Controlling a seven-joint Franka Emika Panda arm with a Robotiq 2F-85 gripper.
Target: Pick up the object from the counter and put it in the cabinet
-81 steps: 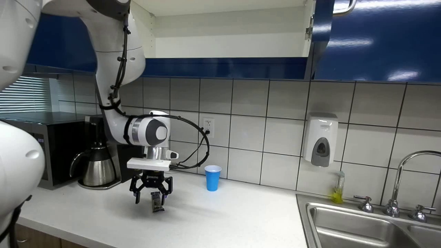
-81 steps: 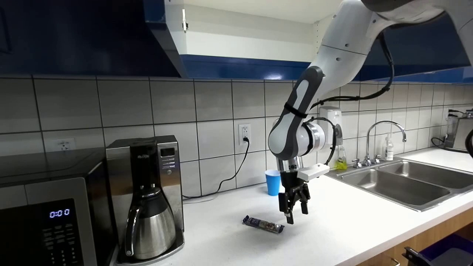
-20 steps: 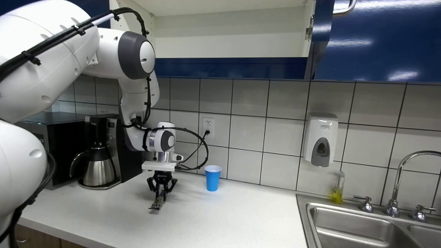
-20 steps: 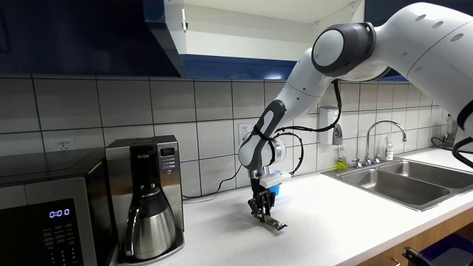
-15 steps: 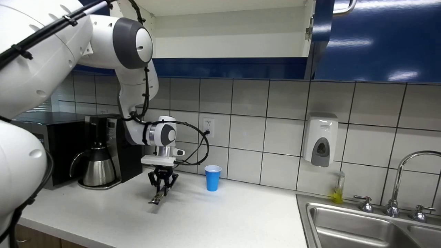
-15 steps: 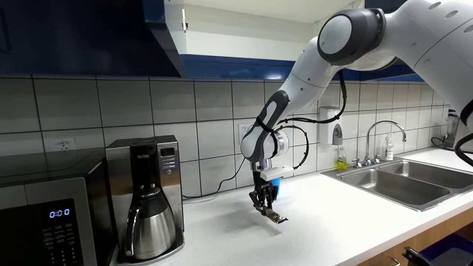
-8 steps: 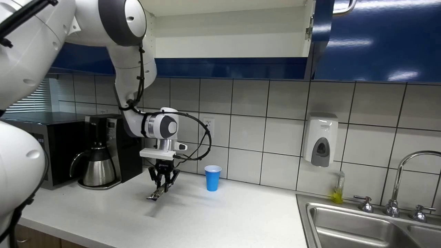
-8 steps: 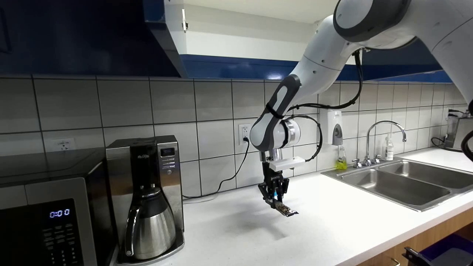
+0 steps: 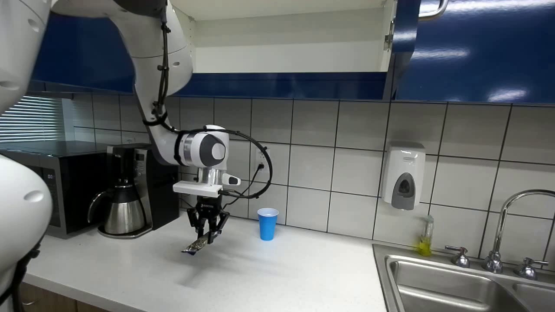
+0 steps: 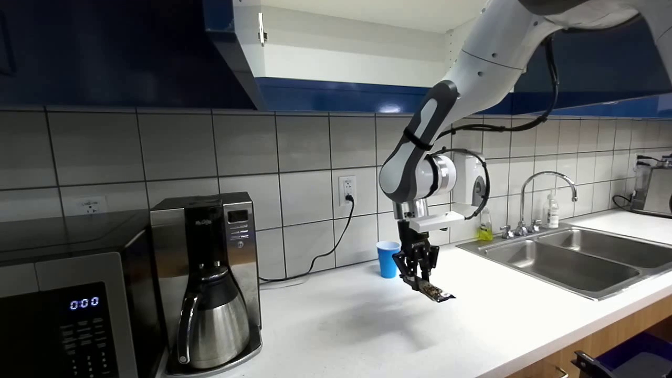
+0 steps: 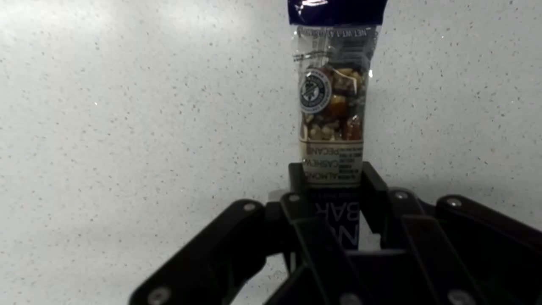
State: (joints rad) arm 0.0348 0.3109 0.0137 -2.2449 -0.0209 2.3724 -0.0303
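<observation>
The gripper (image 11: 333, 178) is grasping a wrapped nut bar (image 11: 334, 110), pinching both long sides where the printing is naming almonds, cashew and pecans. One end of the bar is jutting out toward the near side. Gripper and bar are hanging above the white counter (image 9: 282, 277), apart from it. Higher up, over the far tiled wall (image 9: 357, 173), the blue-fronted upper cabinet (image 9: 286, 84) is standing open, showing a white interior. A blue cup (image 9: 267, 227) is standing upright on the counter, close to that wall. To the left, a microwave (image 10: 68, 299) and a drip coffee maker (image 10: 244, 268) are sitting side by side; to the right, a steel sink (image 9: 386, 281) is filling the counter's cutout.
</observation>
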